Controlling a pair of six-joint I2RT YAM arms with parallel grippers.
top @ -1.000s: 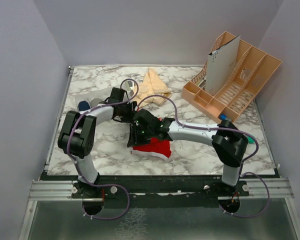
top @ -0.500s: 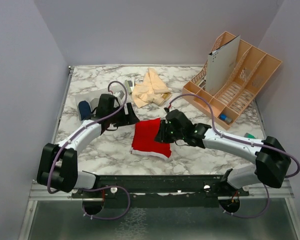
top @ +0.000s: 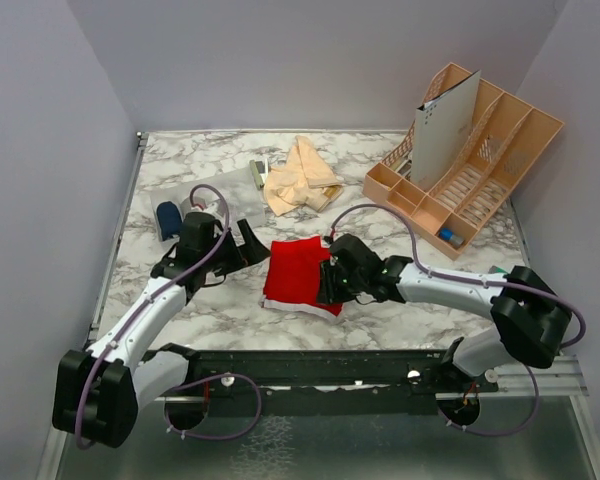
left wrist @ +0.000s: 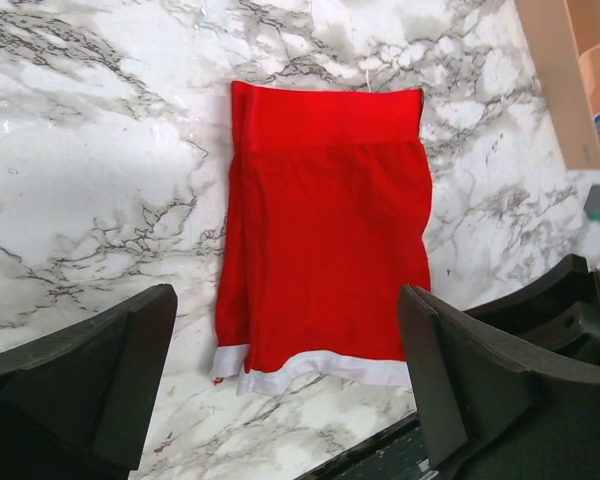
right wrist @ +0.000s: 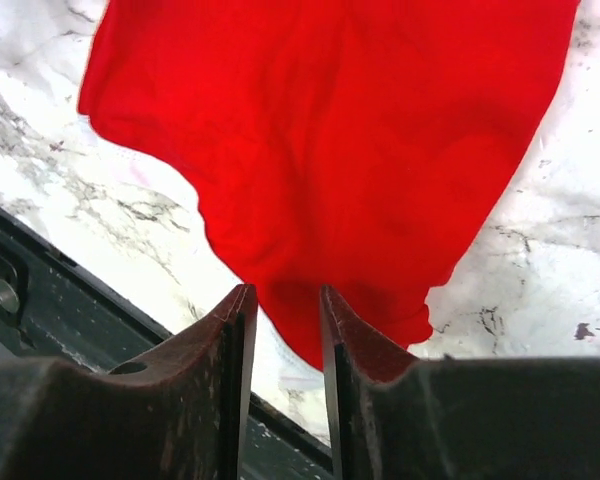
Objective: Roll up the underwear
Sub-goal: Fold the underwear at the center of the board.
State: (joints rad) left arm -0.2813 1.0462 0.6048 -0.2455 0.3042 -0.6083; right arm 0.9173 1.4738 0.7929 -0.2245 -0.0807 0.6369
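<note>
Near edge: both arms reached forward from their bases, low over the tabletop (top: 230,310). The left arm was stretched long, wrist angled in toward the cloth. The right arm came across from the right, forearm nearly level, wrist aimed at the cloth's right edge.

Left fingers (left wrist: 287,292): spread wide, holding nothing. The red underwear (left wrist: 325,230) sat framed in the gap between them, white trim (left wrist: 310,370) nearest, waistband fold farthest.

Right fingers (right wrist: 285,300): almost together, only a narrow slit. A corner of the red cloth showed under the slit; could not tell whether it was pinched or merely lay beneath.

The garment lay flat and unrolled between the two sets of fingers. Judgement: spread out so a roll can start from one end, rolling itself not begun. The wide left opening suits pinning or catching a hem.

Just left of the left fingers: a dark blue bundle (top: 168,218). Well beyond both: peach-beige underwear (top: 300,178) in a loose heap. Far beyond the right fingers: an organiser tray (top: 470,165), tilted.
</note>
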